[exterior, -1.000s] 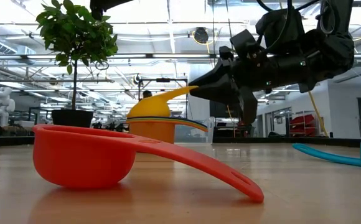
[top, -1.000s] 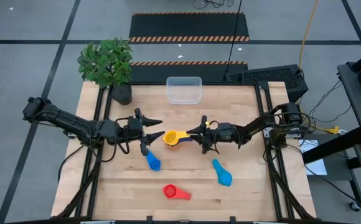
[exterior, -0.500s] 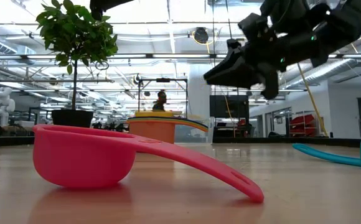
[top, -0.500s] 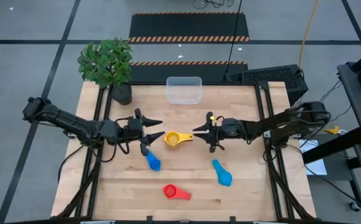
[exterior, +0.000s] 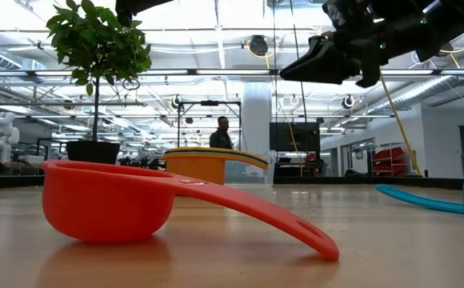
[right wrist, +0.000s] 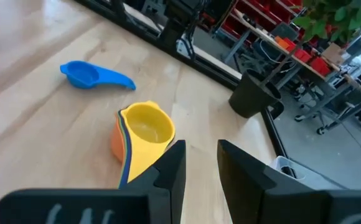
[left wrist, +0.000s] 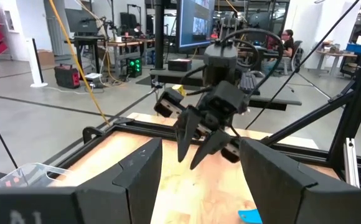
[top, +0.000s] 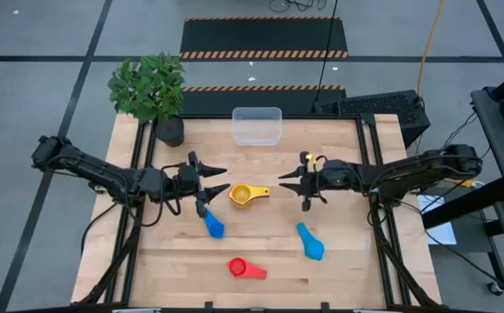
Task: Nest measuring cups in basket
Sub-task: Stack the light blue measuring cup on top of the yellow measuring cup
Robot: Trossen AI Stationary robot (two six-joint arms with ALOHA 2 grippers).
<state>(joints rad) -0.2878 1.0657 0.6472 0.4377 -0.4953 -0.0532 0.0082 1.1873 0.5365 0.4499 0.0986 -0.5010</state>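
Note:
A yellow measuring cup (top: 245,193) sits nested in an orange one (right wrist: 116,144) at mid table, its handle toward the right. A dark blue cup (top: 213,224), a light blue cup (top: 310,242) and a red cup (top: 245,269) lie loose nearer the front. The clear basket (top: 257,125) stands at the far edge. My right gripper (top: 285,184) hangs above the table to the right of the nest, open by a narrow gap with nothing in it (right wrist: 202,163). My left gripper (top: 215,179) waits open to the left of the nest.
A potted plant (top: 152,91) stands at the far left corner. Bare wood lies between the nested cups and the basket. In the low view the red cup (exterior: 108,204) fills the foreground. A person stands in the room beyond the table.
My right gripper has risen and drawn back toward the table's right edge, away from the yellow cup, rolling as it went. The yellow cup, tipped up before with its handle end at the fingertips, now lies level in the orange cup.

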